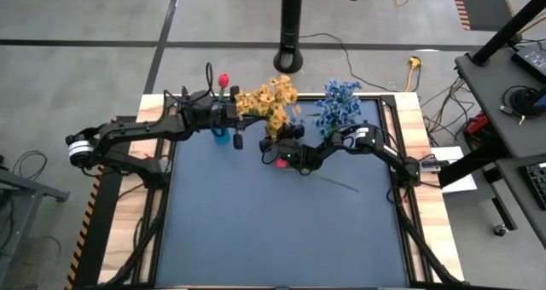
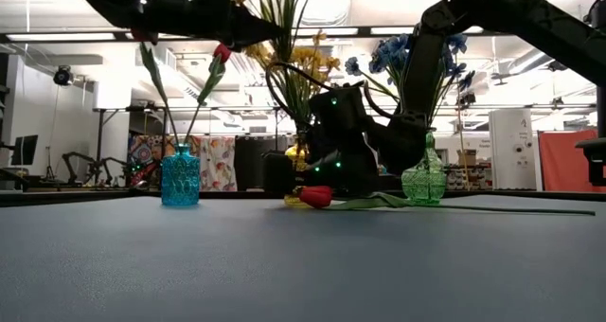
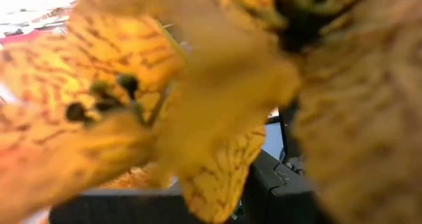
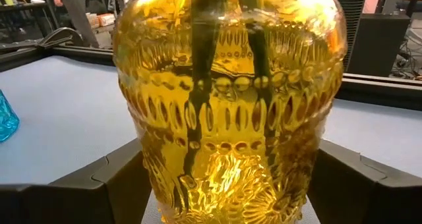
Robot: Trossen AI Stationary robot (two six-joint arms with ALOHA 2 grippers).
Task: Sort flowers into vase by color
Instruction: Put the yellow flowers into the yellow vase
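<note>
Yellow vase (image 4: 227, 112) stands between right fingers (image 4: 99, 184).

You have yellow flowers (image 1: 271, 100) standing upright in the amber glass vase (image 4: 227, 105), blue flowers (image 1: 338, 104) in the green vase (image 2: 423, 182), and two red buds (image 1: 223, 80) in the turquoise vase (image 2: 180, 176). Another red flower (image 2: 317, 196) lies flat on the mat, stem (image 2: 492, 208) stretched out.
</note>
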